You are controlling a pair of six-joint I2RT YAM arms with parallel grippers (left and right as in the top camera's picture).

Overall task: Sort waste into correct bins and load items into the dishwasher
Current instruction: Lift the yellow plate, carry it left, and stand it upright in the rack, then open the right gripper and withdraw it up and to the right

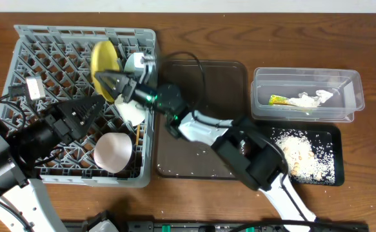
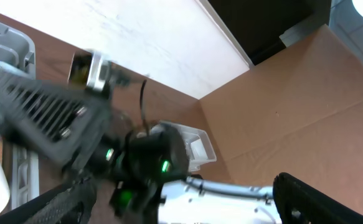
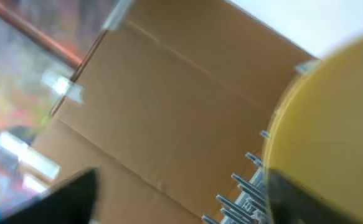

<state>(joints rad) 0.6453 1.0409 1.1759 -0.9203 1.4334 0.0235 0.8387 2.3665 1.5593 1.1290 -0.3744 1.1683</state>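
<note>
Two-fingered right pincer (image 1: 109, 84) stood wide apart, we saw yellow plate (image 1: 104, 59) upright beside it in rack (image 1: 78, 30), wrapper (image 1: 279, 100), tissue (image 1: 313, 98) in tub (image 1: 304, 71) behind.

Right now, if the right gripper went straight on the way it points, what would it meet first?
Most likely the yellow plate, standing on edge in the dish rack just ahead of the right gripper; depth is unclear.

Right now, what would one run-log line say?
right gripper: open at yellow plate | yellow plate: on edge in dish rack | left gripper: open, empty
</note>
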